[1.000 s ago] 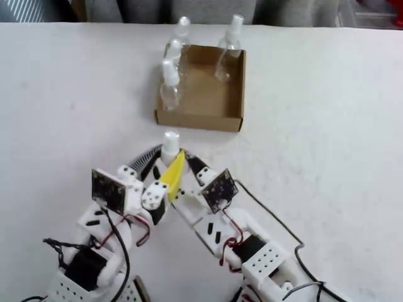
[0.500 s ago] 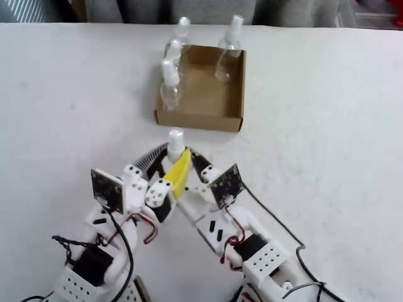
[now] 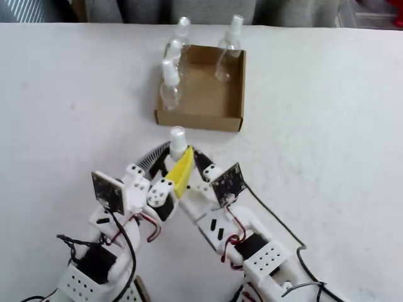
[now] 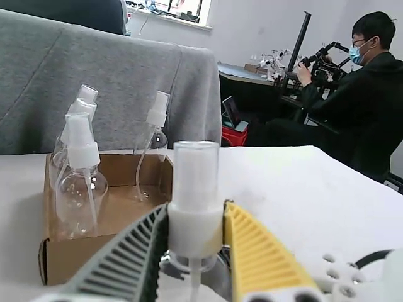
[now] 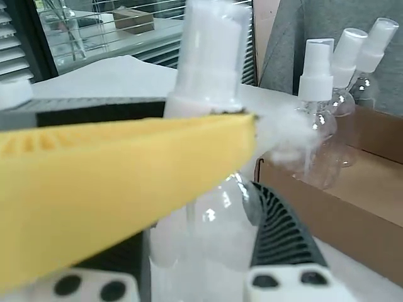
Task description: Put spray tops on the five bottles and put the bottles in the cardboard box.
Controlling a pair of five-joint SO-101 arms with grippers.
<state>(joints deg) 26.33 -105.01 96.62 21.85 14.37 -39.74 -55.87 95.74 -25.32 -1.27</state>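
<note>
Noted a small clear plastic bottle (image 5: 217, 207) with a white spray top (image 4: 195, 182) on it, upright. Found left gripper (image 4: 195, 215) clamped on the top's collar, grey and yellow fingers (image 4: 258, 251) either side; right gripper (image 5: 201, 242) clenched lower, round the bottle's body. Saw both grippers angled inward, meeting there. Logged brown cardboard box (image 3: 200, 119) just beyond the fingertips, four capped bottles (image 3: 169, 85) standing in it.

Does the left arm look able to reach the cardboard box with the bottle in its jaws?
Probably yes: the cardboard box lies just ahead, its near right part bare. But the right gripper also seems to hold the bottle.
</note>
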